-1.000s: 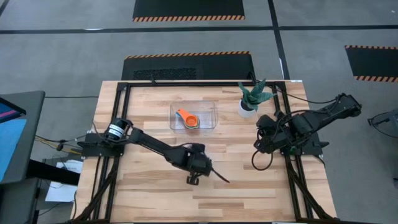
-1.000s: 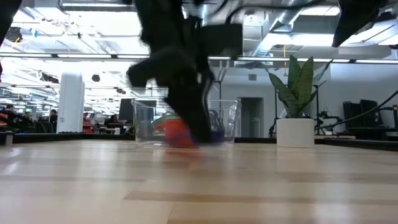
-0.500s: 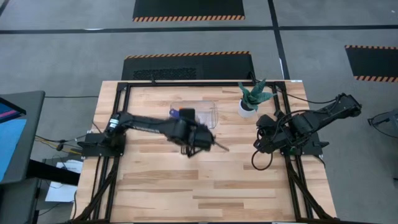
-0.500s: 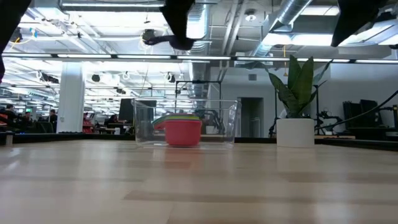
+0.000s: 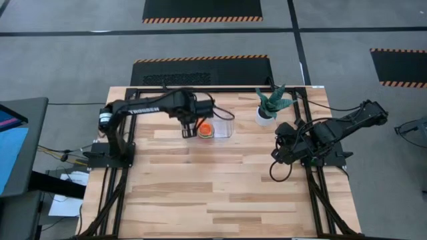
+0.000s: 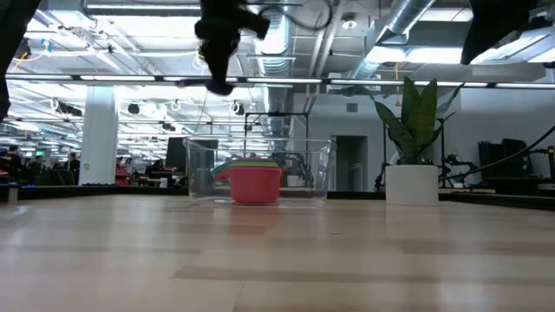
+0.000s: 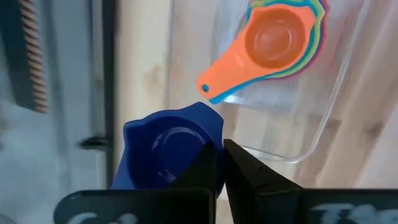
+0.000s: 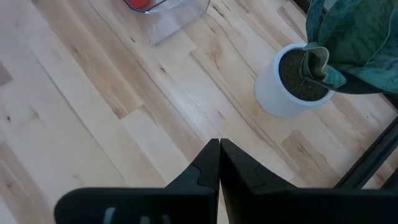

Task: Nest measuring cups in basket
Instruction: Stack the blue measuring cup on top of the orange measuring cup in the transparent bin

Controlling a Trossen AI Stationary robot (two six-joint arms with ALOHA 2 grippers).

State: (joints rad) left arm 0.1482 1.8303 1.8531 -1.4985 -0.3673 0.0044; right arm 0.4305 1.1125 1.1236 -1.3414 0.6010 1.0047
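Over basket [image 5: 225, 119] left rim — left pincer [image 7: 221, 163] gripping dark blue cup [image 7: 168, 146].

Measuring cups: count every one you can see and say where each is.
2 clearly apart: a dark blue cup gripped in the left gripper above the basket, and an orange cup topping a nested stack inside it. Rims under it suggest more cups, mostly hidden.

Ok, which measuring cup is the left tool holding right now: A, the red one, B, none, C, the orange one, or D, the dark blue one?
D: in the left wrist view the left tool is shut on the dark blue cup, above the basket, while the orange cup tops the nested stack inside it.
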